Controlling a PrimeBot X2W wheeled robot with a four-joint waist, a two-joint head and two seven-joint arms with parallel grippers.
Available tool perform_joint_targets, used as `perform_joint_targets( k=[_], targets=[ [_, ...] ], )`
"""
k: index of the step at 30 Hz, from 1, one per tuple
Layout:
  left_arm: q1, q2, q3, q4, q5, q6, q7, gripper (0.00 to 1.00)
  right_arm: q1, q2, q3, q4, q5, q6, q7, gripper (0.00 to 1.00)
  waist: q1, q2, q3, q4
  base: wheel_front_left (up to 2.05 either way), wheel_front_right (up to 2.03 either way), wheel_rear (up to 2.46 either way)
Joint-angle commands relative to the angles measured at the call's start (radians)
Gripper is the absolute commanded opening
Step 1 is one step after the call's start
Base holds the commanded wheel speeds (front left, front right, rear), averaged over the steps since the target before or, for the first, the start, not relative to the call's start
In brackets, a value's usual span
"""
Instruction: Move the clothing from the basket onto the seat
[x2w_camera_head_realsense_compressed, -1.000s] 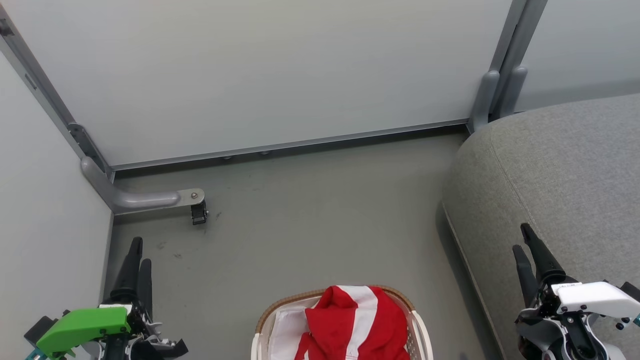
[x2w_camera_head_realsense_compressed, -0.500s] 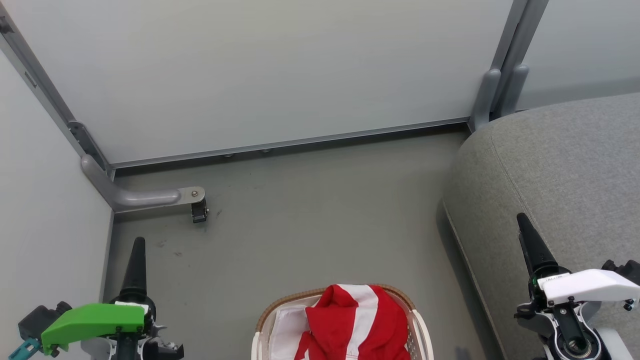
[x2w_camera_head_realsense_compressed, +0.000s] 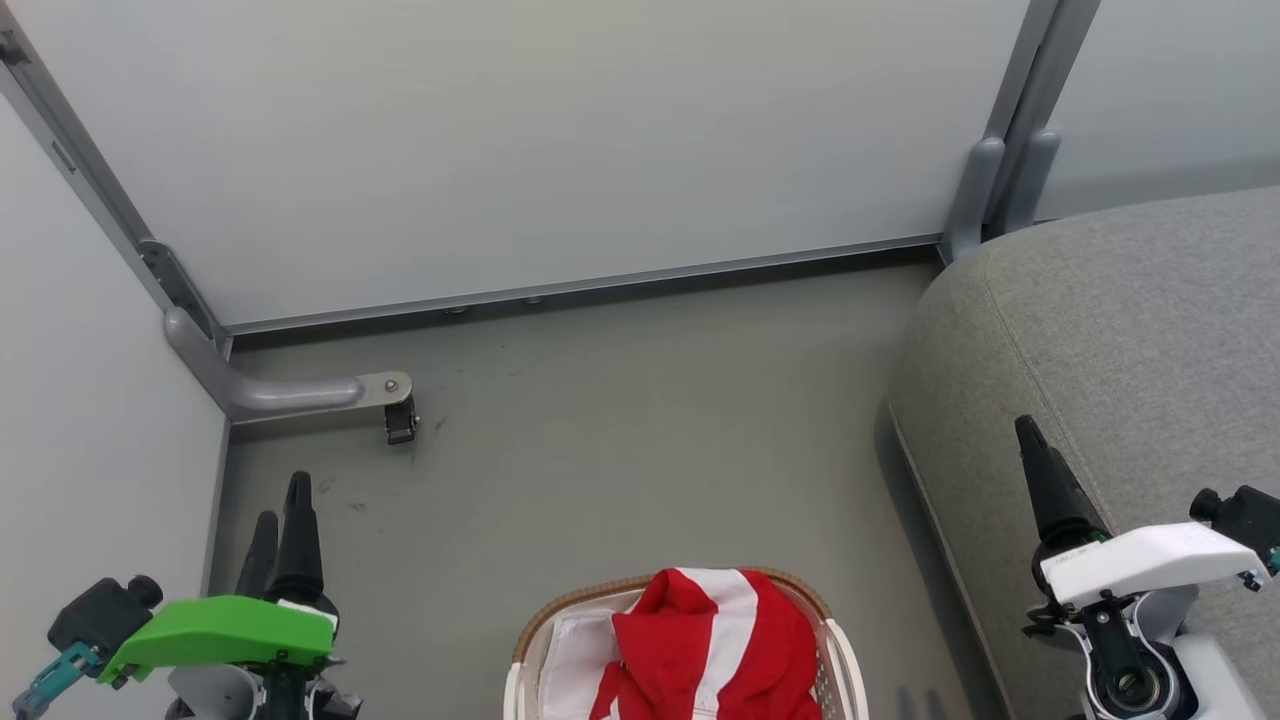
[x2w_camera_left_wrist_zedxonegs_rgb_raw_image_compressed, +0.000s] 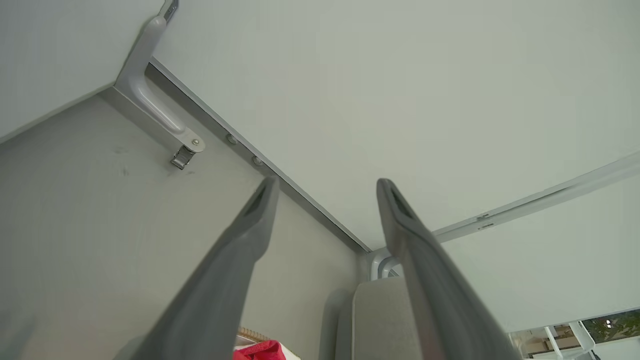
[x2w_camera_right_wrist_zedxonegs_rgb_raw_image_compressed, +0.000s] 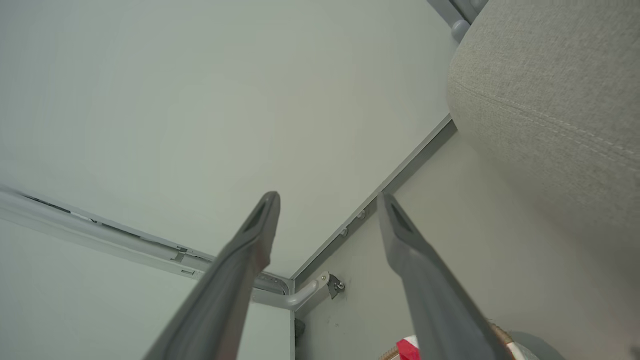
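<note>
Red shorts (x2w_camera_head_realsense_compressed: 710, 645) with a broad white stripe lie heaped in the white basket (x2w_camera_head_realsense_compressed: 845, 660) at the bottom middle of the head view. The basket's brown rim and white lining (x2w_camera_head_realsense_compressed: 575, 650) show beside them. No jersey with a number can be made out. The grey seat (x2w_camera_head_realsense_compressed: 1130, 330) fills the right side. My left gripper (x2w_camera_head_realsense_compressed: 282, 497) hangs over the floor left of the basket, open and empty. My right gripper (x2w_camera_head_realsense_compressed: 1030, 440) hovers over the seat's front edge, open and empty. In the wrist views both the left gripper (x2w_camera_left_wrist_zedxonegs_rgb_raw_image_compressed: 326, 182) and the right gripper (x2w_camera_right_wrist_zedxonegs_rgb_raw_image_compressed: 327, 197) have spread fingers.
Pale partition walls close off the back and left. A grey metal foot with a small caster (x2w_camera_head_realsense_compressed: 398, 420) juts onto the grey floor (x2w_camera_head_realsense_compressed: 640, 430) at the left corner. Two grey posts (x2w_camera_head_realsense_compressed: 985, 190) stand at the back beside the seat.
Both wrists have turned and both grippers have stayed at about the same height. The left one has shifted slightly right, the right one slightly left. The basket and clothing have not moved.
</note>
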Motion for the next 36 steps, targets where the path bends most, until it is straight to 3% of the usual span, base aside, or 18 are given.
perform_joint_targets(
  k=[1,12,36],
  targets=[
    [-0.035,0.009,-0.003,-0.005,0.046,-0.001,-0.011,1.0,-0.03,-0.013,0.004,-0.004,-0.046,0.0,-0.014,1.0,0.0,0.0,0.0,0.001,0.0,0.0,0.0],
    [-0.029,0.022,-0.035,0.013,0.229,0.004,-0.052,1.0,-0.035,-0.019,0.025,0.027,-0.234,0.0,-0.053,1.0,0.0,0.0,-0.004,0.005,0.0,0.0,0.0],
    [-0.008,0.028,-0.054,0.034,0.509,0.011,-0.12,1.0,-0.033,-0.028,0.056,0.063,-0.507,0.0,-0.119,1.0,0.0,0.0,-0.005,0.006,0.0,0.0,0.0]
  ],
)
